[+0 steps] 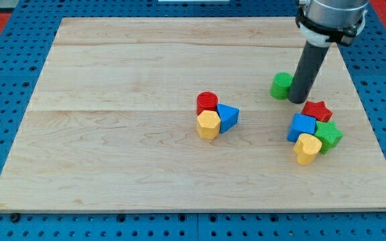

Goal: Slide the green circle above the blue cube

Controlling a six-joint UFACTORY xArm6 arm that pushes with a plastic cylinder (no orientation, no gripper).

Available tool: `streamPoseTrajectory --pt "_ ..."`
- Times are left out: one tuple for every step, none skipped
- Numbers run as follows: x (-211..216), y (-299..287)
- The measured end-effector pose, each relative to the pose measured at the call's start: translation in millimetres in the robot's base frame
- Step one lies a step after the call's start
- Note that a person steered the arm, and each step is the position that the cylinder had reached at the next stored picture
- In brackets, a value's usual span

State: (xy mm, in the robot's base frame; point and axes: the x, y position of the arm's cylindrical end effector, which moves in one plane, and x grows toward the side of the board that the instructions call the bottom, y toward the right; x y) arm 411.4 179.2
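Pale wood board (146, 67) lies on a blue perforated bench. Your arm drops in from the top right corner, the rod nearly upright. It has no fingers, so nothing is grasped: my tip (296, 100) rests on the board, touching the right side of the green circle (281, 85).

Toward the right edge you see four blocks bunched: red star (317, 110), blue cube (301, 126), green star (329, 134), yellow heart (307, 148).

At centre, three more: red cylinder (207, 102), blue triangle (228, 117), yellow hexagon (208, 124).
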Motion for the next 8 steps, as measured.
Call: streamPoseTrajectory --pt "-14 -7" --pt "10 -45" --pt "5 -58" --pt "-32 -57" --pt "-60 -35" --pt "-76 -10" --pt "-71 -16" --pt "-65 19"
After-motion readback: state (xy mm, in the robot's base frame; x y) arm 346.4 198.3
